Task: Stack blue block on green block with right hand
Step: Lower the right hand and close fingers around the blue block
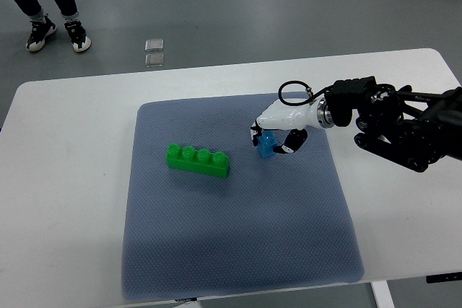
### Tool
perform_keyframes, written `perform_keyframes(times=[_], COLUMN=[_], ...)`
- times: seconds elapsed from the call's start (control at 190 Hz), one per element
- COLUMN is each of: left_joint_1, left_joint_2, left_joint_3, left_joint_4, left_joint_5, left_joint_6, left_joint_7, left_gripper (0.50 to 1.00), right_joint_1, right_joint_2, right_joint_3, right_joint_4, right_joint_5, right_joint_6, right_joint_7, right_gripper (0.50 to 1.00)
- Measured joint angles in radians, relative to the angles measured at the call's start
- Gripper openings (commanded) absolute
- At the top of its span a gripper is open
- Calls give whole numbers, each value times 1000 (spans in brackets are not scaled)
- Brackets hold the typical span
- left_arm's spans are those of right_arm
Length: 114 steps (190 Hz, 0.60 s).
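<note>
White-shelled right hand (276,137), arm entering from the right edge, fingers curled around the blue block (268,145), apparently pinching it just over the grey-blue mat (238,265). Green block (198,161) lies on the mat to the hand's left and slightly nearer the camera, well apart; long axis roughly left-right, tilted slightly, four round studs up. Glossy moulded plastic on matte padding. White table (65,178) beneath.

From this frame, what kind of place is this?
Probably a robotics lab or test room, not a home. A white table carries a blue-grey mat with toy blocks, set on a plain grey floor, and a person stands by while the right hand grips the blue block.
</note>
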Motion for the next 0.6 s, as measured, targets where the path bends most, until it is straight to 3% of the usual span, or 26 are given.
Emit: perform_keyframes(times=[0.19, 0.348, 0.6], left_joint_1=[0, 0, 0], left_joint_2=[0, 0, 0], left_joint_3=[0, 0, 0], left_joint_4=[0, 0, 0], left_joint_5=[0, 0, 0], left_joint_6=[0, 0, 0], left_joint_7=[0, 0, 0], left_gripper=[1000, 1000, 1000], right_joint_1=[1, 2, 6], right_joint_2=[0, 0, 0], right_joint_3=[0, 0, 0], right_joint_4=[0, 0, 0], right_joint_5=[0, 0, 0], right_joint_6=[1, 1, 2], right_joint_7=[0, 0, 0], right_gripper=[611, 549, 549])
